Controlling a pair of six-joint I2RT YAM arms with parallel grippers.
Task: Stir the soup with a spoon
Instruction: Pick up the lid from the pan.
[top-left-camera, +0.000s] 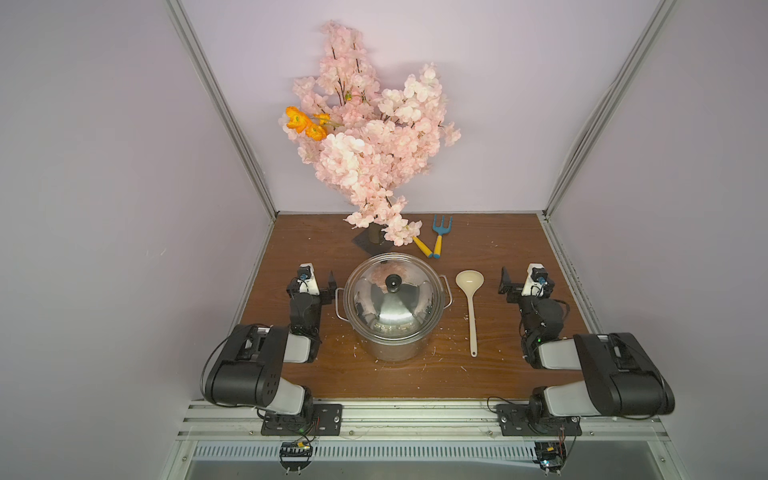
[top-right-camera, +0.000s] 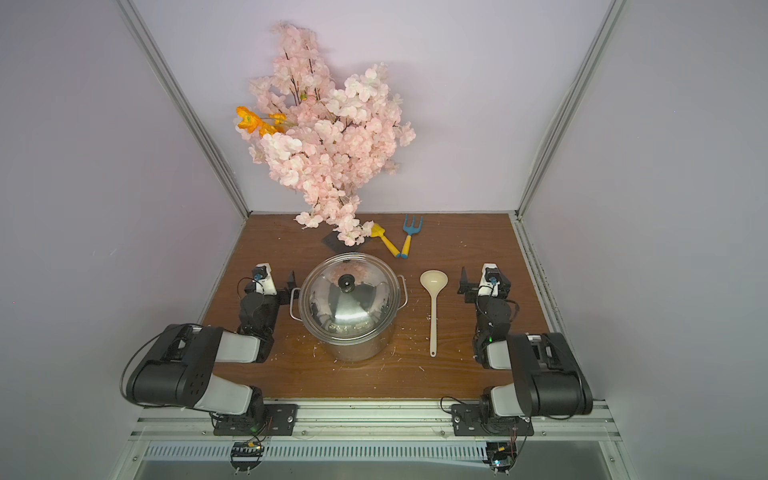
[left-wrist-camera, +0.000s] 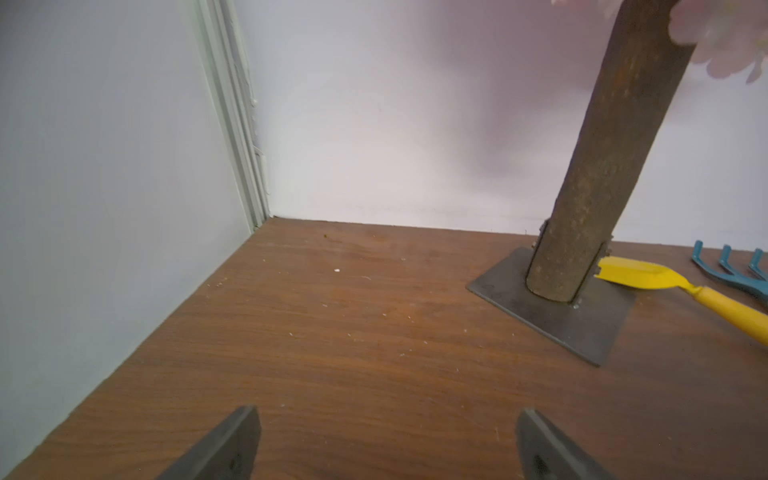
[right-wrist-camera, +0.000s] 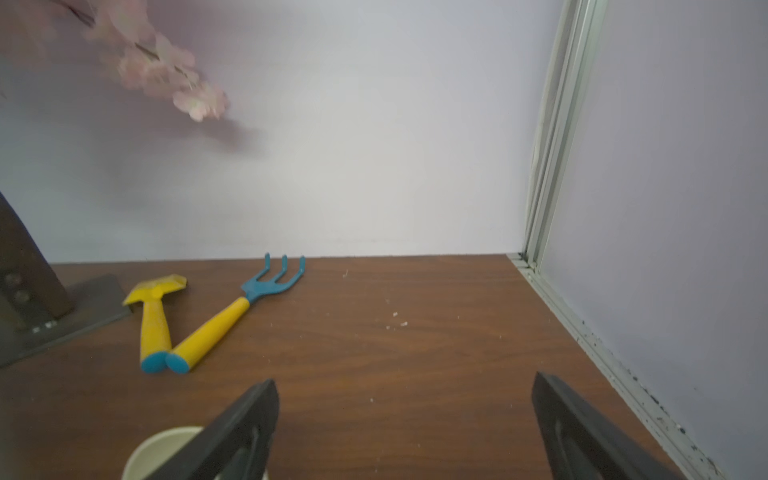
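Okay, quick look at the ladle first. Lies flat on the wooden table, between the pot and the right gripper, touching neither. Runs front to back along its long axis: bowl toward the back wall, slim handle end toward the robot's base. Sits clearly nearer the right gripper than the left gripper, and on the far side of the pot from the left one anyway. Shows up in the right wrist view too, just the cream bowl peeking in beside 1 finger, so off to that gripper's inner side, not between the jaws.

Both grippers spread wide, pinching nothing, low on either side of the pot. Left one just beside the pot's side handle.

Can't see any soup: lid with a black knob on the pot, covering the whole opening. Probably means lifting that off before any stirring, likely a left-arm job, with the ladle grab left to the right arm. Just a guess though.

Head count: 1 pot, 1 lid, 1 ladle, 2 grippers, 2 yellow-handled garden tools at the back (1 blue fork, 1 yellow trowel), 1 pink blossom tree.
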